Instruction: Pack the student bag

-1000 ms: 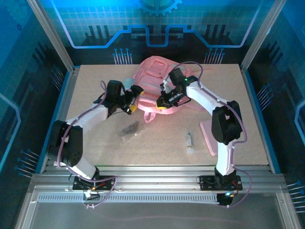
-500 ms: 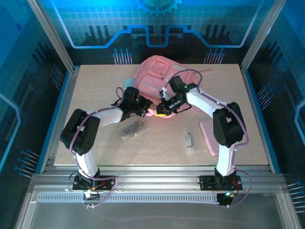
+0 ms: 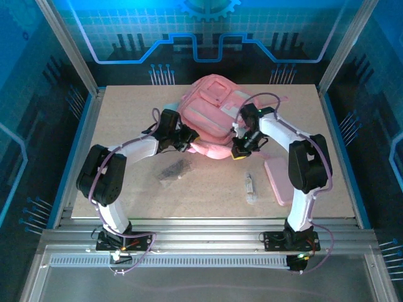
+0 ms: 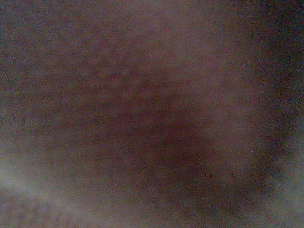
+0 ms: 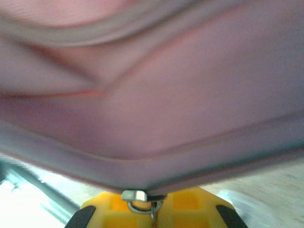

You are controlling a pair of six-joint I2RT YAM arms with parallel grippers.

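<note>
Table [image 3: 126, 195]: student bag [image 3: 211, 113] rear ctr; pencil case [image 3: 280, 179], clear tube [image 3: 250, 187] R; dark clump [image 3: 174, 171] L.

Your left arm folds at the elbow and reaches forward, its left gripper [image 3: 187, 137] buried in the left flank of the student bag [image 3: 211, 107]; you can't see how its jaws stand. Your right arm arches beside the bag's right side, wrist turned down, right gripper [image 3: 240, 153] at the near right corner, yellow fingers [image 5: 114, 209] pinched on the bag's zipper pull
</note>
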